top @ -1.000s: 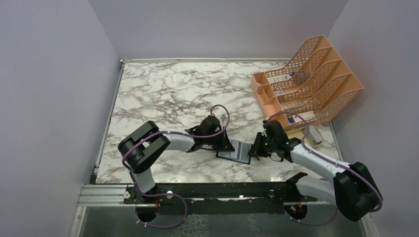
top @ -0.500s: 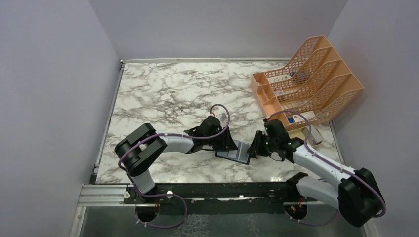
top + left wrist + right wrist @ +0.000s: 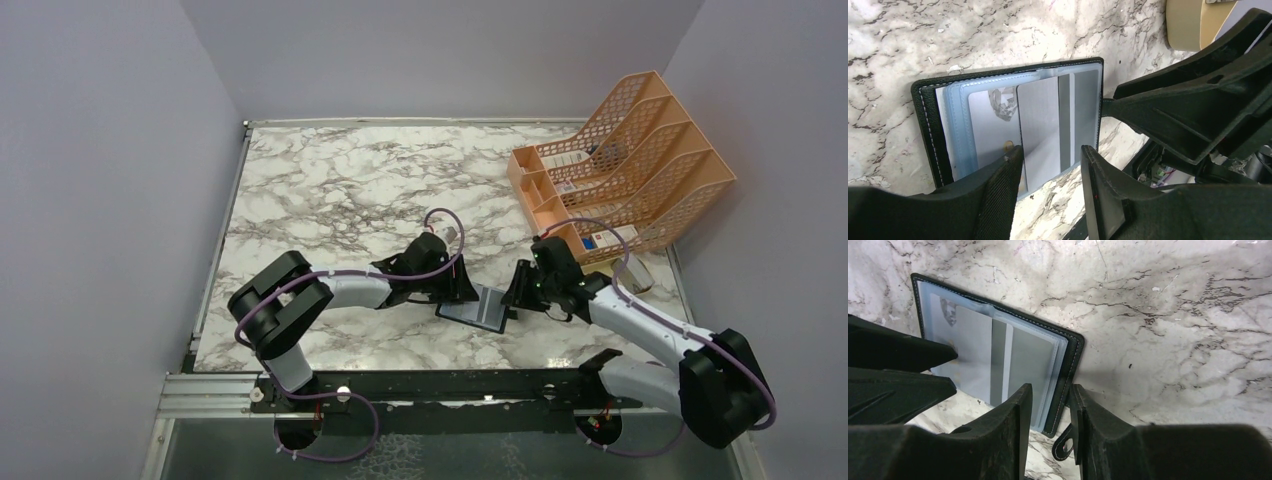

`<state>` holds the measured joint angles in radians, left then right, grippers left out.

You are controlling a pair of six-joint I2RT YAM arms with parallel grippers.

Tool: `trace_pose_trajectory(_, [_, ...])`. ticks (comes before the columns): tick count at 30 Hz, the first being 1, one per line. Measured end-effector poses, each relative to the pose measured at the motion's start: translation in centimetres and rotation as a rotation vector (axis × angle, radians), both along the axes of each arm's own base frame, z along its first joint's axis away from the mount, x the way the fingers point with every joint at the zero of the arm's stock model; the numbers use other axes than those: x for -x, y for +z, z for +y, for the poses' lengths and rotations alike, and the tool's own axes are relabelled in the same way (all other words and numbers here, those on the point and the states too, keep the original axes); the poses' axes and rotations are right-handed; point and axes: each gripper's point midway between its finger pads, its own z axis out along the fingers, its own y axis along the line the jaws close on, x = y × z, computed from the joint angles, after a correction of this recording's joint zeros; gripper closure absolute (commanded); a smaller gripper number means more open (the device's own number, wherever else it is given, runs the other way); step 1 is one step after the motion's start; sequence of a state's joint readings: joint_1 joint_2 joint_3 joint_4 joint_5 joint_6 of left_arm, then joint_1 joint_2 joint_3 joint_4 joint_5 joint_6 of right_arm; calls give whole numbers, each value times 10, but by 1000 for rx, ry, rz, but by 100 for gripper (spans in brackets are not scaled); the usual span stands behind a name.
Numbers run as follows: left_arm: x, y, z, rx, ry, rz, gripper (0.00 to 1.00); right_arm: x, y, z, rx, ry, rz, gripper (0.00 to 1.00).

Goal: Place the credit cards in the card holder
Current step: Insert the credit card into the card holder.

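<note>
The black card holder (image 3: 480, 310) lies open on the marble between my two grippers. Its clear blue sleeves hold grey credit cards (image 3: 1040, 125), also seen in the right wrist view (image 3: 973, 355). My left gripper (image 3: 462, 290) is open at the holder's left side. In the left wrist view (image 3: 1052, 150) a card's near edge lies between its fingertips. My right gripper (image 3: 517, 290) is open at the holder's right side. In the right wrist view (image 3: 1051, 387) the holder's black stitched edge (image 3: 1073, 360) sits between the jaws, with the snap tab (image 3: 1063, 447) hanging just below.
An orange mesh file rack (image 3: 620, 165) with boxes stands at the back right. A tan dish (image 3: 1188, 25) and a white box (image 3: 637, 275) lie just right of the right arm. The table's front edge (image 3: 420, 370) is close in front of the holder.
Both grippers have opened wider at the open holder; the left one has shifted right, the right one up and left. The holder has stayed put.
</note>
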<state>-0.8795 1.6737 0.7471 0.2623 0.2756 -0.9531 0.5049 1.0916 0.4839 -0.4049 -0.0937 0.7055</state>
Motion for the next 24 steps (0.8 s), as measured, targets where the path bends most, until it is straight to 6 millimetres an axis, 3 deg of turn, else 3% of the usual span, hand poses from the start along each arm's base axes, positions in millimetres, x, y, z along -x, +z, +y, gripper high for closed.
trace_pose_trajectory(6, [-2, 3, -2, 0, -11, -17, 61, 5, -16, 0, -2, 1, 31, 71])
trace_pose_trajectory(12, [-2, -6, -4, -14, -17, -6, 65, 4, -16, 7, -43, 2, 24, 71])
trace_pose_trajectory(21, [4, -5, -21, 9, -61, -10, 65, 3, -15, 15, -97, 20, 2, 72])
trace_pose_trajectory(24, [6, -4, -23, 12, -71, -12, 59, 3, -16, 15, -97, 20, 2, 72])
